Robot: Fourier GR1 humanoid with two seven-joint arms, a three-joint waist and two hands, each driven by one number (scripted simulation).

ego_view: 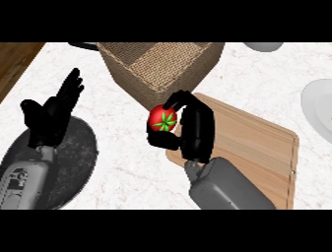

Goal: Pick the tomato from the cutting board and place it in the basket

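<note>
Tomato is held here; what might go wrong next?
The right robot hand holds the tomato close to the near corner of the basket, so it might clip the wall on the way in. The tomato shows largely uncovered on one side, so it might slip out onto the cutting board or counter.

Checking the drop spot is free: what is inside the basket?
Only woven inner wall and part of the woven floor show inside the basket; no item is visible there. The rest of its floor is hidden by the near walls and the view's top edge. The tomato is outside it, in the right hand.
</note>
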